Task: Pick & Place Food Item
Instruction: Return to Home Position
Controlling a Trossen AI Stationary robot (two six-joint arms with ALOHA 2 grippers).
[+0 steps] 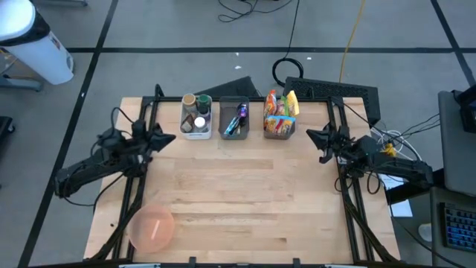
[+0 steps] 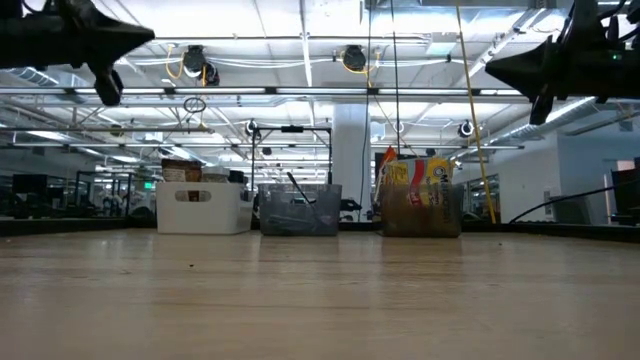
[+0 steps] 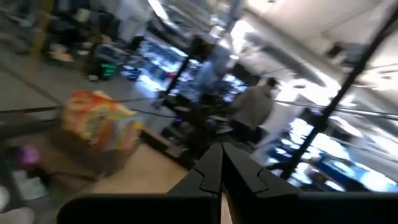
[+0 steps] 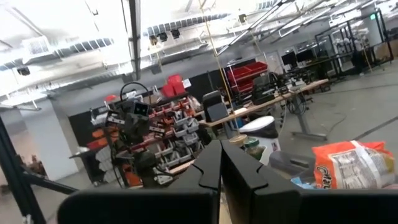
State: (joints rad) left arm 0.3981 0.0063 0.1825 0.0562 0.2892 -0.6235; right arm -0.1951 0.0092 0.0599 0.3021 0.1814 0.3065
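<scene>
Snack packets (image 1: pixel 280 112) stand in a bin (image 1: pixel 279 131) at the table's far edge, right of centre; one orange packet (image 3: pixel 98 119) (image 4: pixel 352 164) shows in both wrist views. A pink plate (image 1: pixel 153 227) lies near the table's front left corner. My left gripper (image 1: pixel 171 137) (image 3: pixel 222 148) hangs shut above the table's left side, pointing toward the middle, with nothing in it. My right gripper (image 1: pixel 310 135) (image 4: pixel 221 144) hangs shut above the right side, pointing toward the middle, also with nothing in it. In the low view both grippers (image 2: pixel 140 38) (image 2: pixel 497 66) are well above the tabletop.
A white bin with jars (image 1: pixel 195 117) and a grey bin with purple and blue items (image 1: pixel 235 119) stand beside the snack bin along the far edge. The wooden tabletop (image 1: pixel 245 193) lies bare between the arms. A person in grey (image 3: pixel 252 107) stands beyond the table.
</scene>
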